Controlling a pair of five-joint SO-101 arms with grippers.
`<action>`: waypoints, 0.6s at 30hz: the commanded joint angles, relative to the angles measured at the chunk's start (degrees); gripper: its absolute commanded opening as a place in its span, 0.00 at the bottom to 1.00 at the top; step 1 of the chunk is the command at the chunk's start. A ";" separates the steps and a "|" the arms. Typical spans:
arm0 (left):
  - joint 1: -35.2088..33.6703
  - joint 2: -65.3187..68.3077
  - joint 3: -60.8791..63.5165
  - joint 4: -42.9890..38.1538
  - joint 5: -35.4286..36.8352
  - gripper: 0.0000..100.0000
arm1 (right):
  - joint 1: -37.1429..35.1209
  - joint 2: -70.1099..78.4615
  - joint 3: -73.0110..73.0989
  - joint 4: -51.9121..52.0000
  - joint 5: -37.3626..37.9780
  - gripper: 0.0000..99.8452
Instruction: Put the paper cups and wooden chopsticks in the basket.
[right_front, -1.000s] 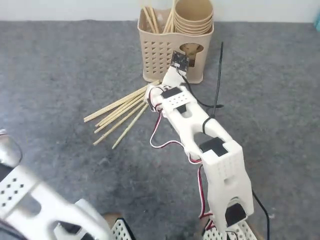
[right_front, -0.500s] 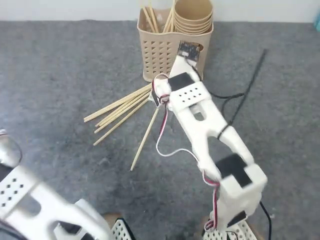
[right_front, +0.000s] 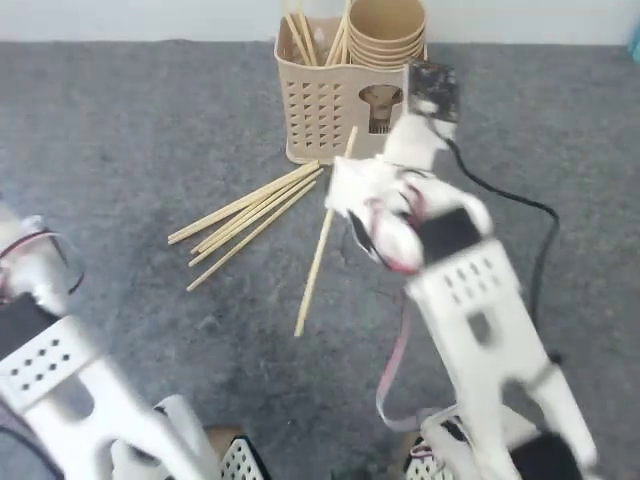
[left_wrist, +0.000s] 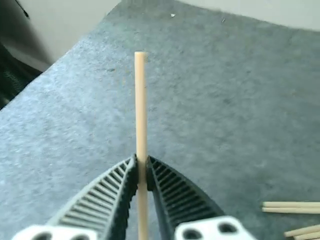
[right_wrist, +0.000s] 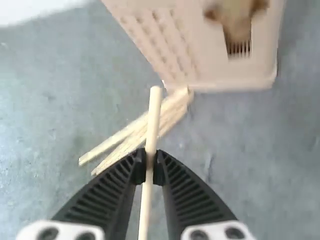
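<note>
Overhead: right gripper (right_front: 338, 195) clamped on 1 chopstick (right_front: 315, 270), held tilted, upper end in the air in front of the basket (right_front: 320, 110); cups (right_front: 385, 30) stacked inside, sticks (right_front: 298, 38) beside them; loose chopsticks (right_front: 245, 212) lying on carpet (right_front: 120, 130) near the basket. Left wrist: left gripper (left_wrist: 141, 172) pinched tight on a 2nd chopstick (left_wrist: 140, 100), above carpet. Right wrist: jaws closed on the chopstick, loose chopsticks and basket beyond.

basket (right_front: 320, 110) beige, slotted grid | paper cups (right_front: 386, 35) tan | chopsticks (right_front: 245, 212) pale wood | carpet (right_front: 120, 130) mottled grey
</note>
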 joint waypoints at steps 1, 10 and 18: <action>4.66 -2.55 2.24 -1.49 6.95 0.01 | 2.86 -12.26 5.80 -9.71 4.75 0.01; 18.20 -16.44 26.59 -14.68 20.92 0.01 | 7.78 -15.69 6.68 -25.89 13.89 0.01; 19.69 -40.88 48.66 -27.96 23.74 0.01 | 7.43 -12.00 5.63 -54.02 22.51 0.01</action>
